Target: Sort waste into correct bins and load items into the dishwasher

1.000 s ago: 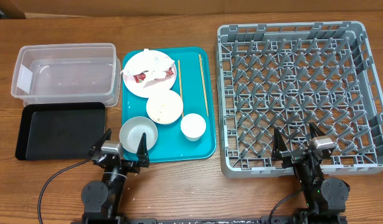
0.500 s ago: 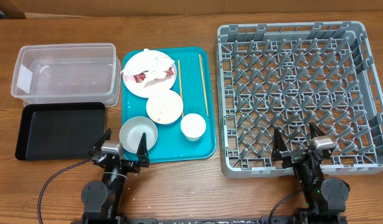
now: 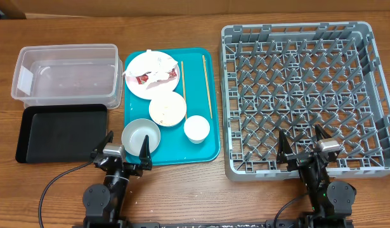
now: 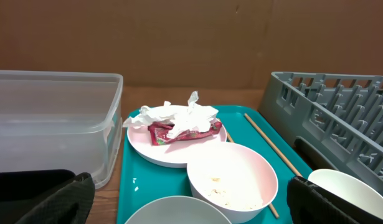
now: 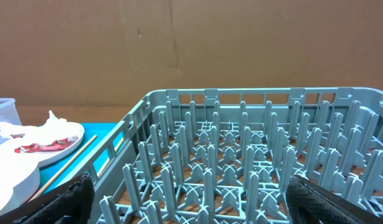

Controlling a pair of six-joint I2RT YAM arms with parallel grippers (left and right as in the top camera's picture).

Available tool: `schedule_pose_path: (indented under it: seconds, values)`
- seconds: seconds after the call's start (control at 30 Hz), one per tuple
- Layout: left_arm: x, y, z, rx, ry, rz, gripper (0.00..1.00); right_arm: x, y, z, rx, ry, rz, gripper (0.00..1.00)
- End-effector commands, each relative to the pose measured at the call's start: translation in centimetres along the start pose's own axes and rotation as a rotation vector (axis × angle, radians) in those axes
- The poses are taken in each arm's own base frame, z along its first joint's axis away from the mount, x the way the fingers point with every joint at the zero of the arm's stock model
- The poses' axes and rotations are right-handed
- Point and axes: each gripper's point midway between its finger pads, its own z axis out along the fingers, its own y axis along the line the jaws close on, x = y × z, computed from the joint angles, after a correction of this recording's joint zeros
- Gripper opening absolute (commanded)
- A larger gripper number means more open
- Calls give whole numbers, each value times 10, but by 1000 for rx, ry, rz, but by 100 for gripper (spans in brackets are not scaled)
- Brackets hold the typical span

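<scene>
"So, where did things stand, starting at the left?"

"Well, the clear tub [image 3: 66, 75] sat far left with the black tray [image 3: 61, 133] just on its near side. I saw nothing in either. I guessed they were paired so paper could go in one and food in the other. My left gripper [image 3: 128, 138] hung at the near edge of the teal tray [image 3: 207, 149], fingers spread wide and holding nothing, right by the nearer bowl [image 3: 141, 134]."

"And the waste?"

"The crumpled wrappers [image 3: 150, 77] with red marks lay on the plate [image 3: 139, 65] at the tray's far end. Rice grains [image 4: 219, 191] lay in the middle bowl [image 3: 167, 109]. The cup [image 3: 196, 128] stood to that bowl's right. The two chopsticks [image 3: 207, 85] lay lengthwise, one just beside the plate and one nearer the tray's right edge."

"The right side?"

"The dish rack [image 3: 290, 28] held no dishes. My right gripper [image 3: 300, 142] hung over its near wall, fingers likewise apart and empty. I judged nothing was sorted yet. The wrappers had to go first, since the plate couldn't be racked with them on it."
</scene>
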Motion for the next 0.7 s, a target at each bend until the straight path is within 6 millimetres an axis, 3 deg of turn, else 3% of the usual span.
schedule_pose_path:
  seconds: [0.0,0.27,0.67]
  values:
    - [0,2,0,-12,-6,11,100,0,0,0,1,-11,1,100]
    - [0,2,0,-12,-6,11,100,-5,0,0,-1,-30,-3,100]
    - [0,2,0,-12,-6,12,100,-49,13,-7,-59,-167,-35,100]
